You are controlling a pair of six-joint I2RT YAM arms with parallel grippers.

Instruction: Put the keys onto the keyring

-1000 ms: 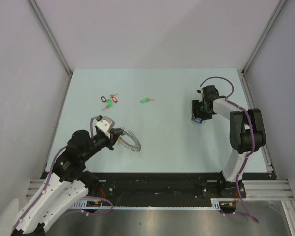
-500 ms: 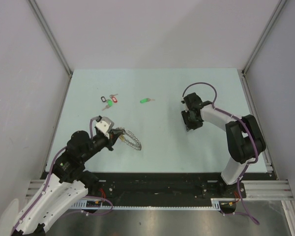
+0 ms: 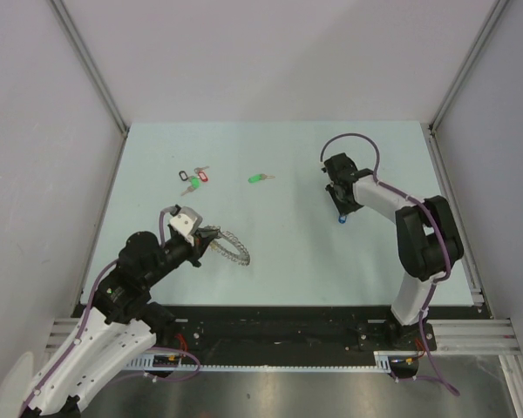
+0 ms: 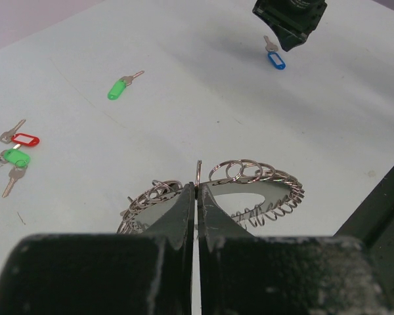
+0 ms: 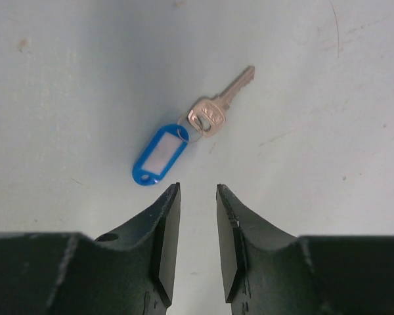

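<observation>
Pale bench (image 3: 288,231): blue key (image 5: 184,141) lies flat just ahead of right claw (image 5: 197,193), jaws narrowly spread, empty; axis diagonal. Left claw (image 4: 196,195) pinches keyring (image 4: 266,180).

Bare table (image 5: 315,79) surrounds the blue-tagged key (image 5: 180,144) just ahead of the right gripper (image 5: 197,195). Past the left gripper (image 4: 196,195), only the keyring (image 4: 276,176) it pinches blocks the way. The green-tagged key (image 4: 120,88) and key bunch (image 4: 16,155) lie well ahead-left.
</observation>
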